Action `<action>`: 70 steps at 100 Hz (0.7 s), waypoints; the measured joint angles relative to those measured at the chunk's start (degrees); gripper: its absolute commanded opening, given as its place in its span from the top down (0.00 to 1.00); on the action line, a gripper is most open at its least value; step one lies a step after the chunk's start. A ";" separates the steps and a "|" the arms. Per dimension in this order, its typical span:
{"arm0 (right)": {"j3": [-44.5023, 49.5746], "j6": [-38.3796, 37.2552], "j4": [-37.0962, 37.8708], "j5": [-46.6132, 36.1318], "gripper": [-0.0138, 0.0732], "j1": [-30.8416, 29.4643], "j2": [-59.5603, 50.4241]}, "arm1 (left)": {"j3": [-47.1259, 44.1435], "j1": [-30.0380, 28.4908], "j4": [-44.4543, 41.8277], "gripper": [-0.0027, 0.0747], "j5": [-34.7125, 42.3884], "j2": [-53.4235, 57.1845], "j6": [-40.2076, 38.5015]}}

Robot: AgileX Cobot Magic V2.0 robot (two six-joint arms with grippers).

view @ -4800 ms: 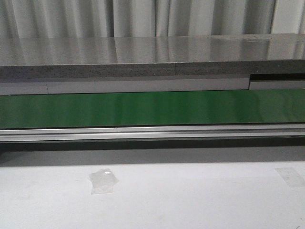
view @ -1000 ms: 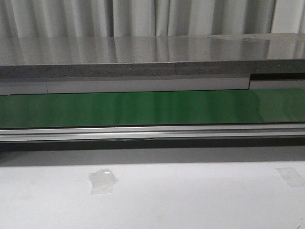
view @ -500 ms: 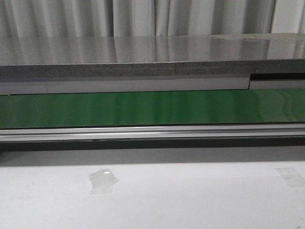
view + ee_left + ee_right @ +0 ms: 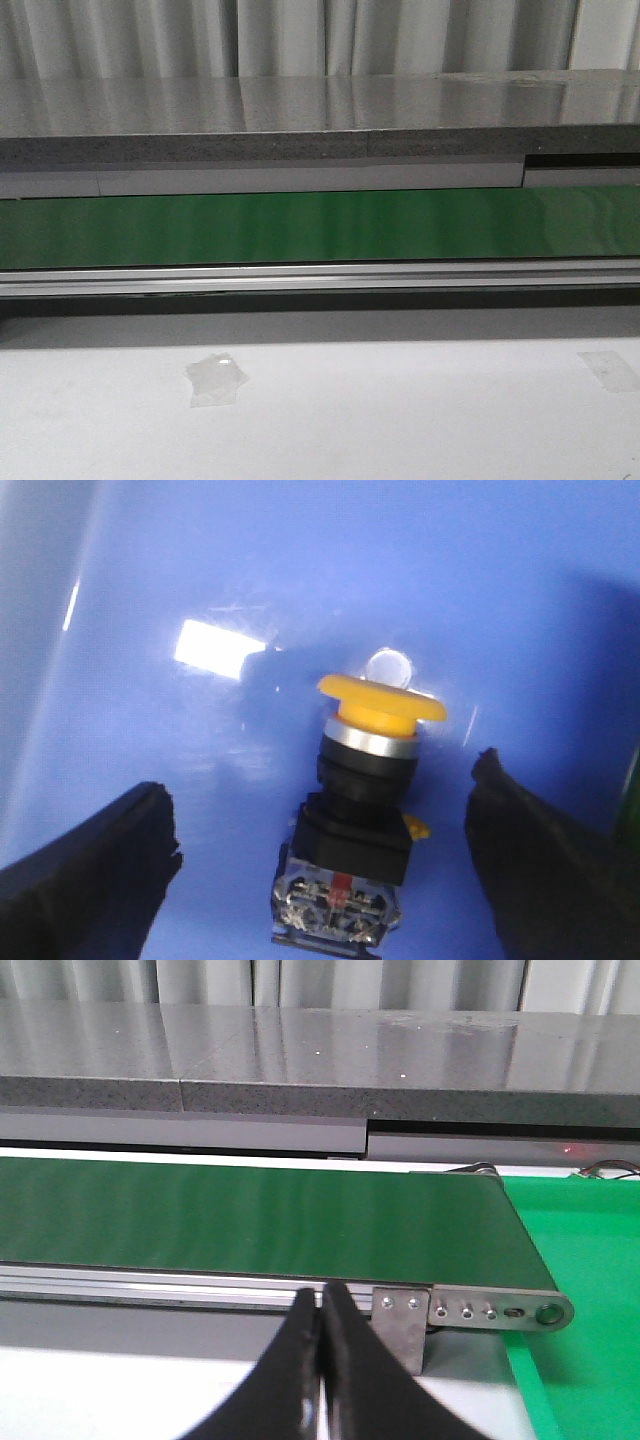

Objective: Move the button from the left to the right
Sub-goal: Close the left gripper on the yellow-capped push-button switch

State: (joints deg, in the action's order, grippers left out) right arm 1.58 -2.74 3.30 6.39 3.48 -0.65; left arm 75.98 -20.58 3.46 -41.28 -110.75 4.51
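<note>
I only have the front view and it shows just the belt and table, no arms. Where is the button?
Observer: The button lies on a blue surface, between the spread fingers of the left gripper.
Operator: Is it gripped?
Observer: No, both fingers stand clear of it.
Operator: And the right arm?
Observer: The right gripper is shut on nothing, facing the green conveyor belt.

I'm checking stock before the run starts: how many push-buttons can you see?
1. The button lies on a blue surface between the open fingers of the left gripper. Others may sit outside the cameras' view.
</note>
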 measured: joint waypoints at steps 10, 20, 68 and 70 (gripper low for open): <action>0.00 0.00 0.00 0.00 0.92 0.00 0.00 | 0.00 0.00 0.11 0.23 0.04 -0.61 0.09; 0.00 0.00 0.00 0.00 0.92 0.00 0.00 | 0.00 0.00 0.19 0.24 0.40 -0.96 0.09; 0.00 0.00 0.00 0.00 0.92 0.00 0.00 | 0.21 0.00 1.01 0.25 1.06 -4.66 0.09; 0.00 0.00 0.00 0.00 0.92 0.00 0.00 | 0.21 0.00 1.00 0.27 1.06 -4.77 0.09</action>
State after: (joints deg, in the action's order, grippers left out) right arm 1.58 -2.74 3.30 6.39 3.48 -0.65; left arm 76.19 -20.58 4.47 -40.22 -115.52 4.60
